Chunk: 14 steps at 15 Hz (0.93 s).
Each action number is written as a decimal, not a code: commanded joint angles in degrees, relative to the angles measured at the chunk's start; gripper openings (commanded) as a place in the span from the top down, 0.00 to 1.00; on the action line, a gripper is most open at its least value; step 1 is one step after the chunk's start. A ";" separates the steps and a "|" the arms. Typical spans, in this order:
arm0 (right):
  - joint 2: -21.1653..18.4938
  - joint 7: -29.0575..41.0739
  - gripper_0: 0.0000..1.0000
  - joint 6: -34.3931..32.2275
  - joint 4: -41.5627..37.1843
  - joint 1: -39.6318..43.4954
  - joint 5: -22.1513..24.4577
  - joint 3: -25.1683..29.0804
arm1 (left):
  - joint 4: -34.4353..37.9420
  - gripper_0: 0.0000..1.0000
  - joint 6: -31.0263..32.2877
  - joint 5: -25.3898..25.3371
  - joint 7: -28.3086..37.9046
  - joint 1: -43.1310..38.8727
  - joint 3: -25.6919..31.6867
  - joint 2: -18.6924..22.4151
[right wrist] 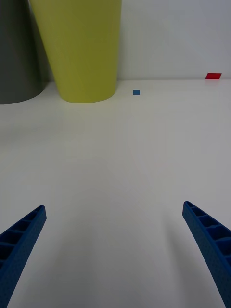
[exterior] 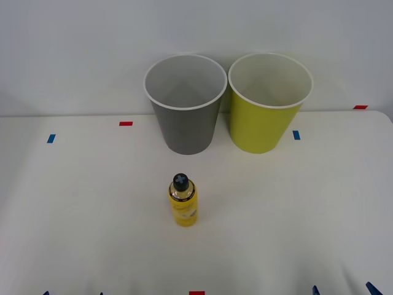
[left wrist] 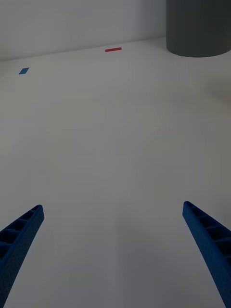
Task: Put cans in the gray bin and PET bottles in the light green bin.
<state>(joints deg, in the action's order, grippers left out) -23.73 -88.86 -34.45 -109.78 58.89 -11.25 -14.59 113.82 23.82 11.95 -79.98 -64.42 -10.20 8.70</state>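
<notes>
one pet bottle (exterior: 182, 200) upright mid-table | left gripper (left wrist: 113, 255), right gripper (right wrist: 113, 255) spread, well apart from it

White table (exterior: 73, 215), tape marks (exterior: 126, 123)

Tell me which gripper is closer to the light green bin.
Right. The right gripper, open at the table's near edge, faces the light green bin ahead. The left gripper, also open, sits farther over, beyond the gray bin.
</notes>
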 commanded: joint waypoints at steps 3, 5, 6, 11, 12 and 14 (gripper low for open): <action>0.00 0.00 0.01 0.00 0.00 0.00 0.00 0.00 | 0.00 0.00 0.00 0.00 0.00 0.00 0.00 0.00; 0.00 0.00 0.01 0.00 0.00 0.00 0.00 0.00 | 0.00 0.00 0.00 0.00 0.00 0.00 0.00 0.00; 0.00 0.00 0.01 0.00 0.00 0.00 0.00 0.00 | 0.00 0.00 0.00 0.00 0.00 0.00 0.00 0.00; 0.00 0.00 0.01 0.00 0.00 0.00 0.00 0.00 | 0.00 0.00 0.00 0.00 0.00 0.00 0.00 0.00; 0.00 0.00 0.01 0.00 0.00 0.00 0.00 0.00 | 0.00 0.00 0.00 0.00 0.00 0.00 0.00 0.00; 0.00 0.00 0.01 0.00 0.00 0.00 0.00 0.00 | 0.00 0.00 0.00 0.00 0.00 0.00 0.00 0.00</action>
<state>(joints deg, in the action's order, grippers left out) -23.73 -88.86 -34.45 -109.78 58.89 -11.25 -14.59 113.82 23.82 11.95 -79.98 -64.42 -10.20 8.70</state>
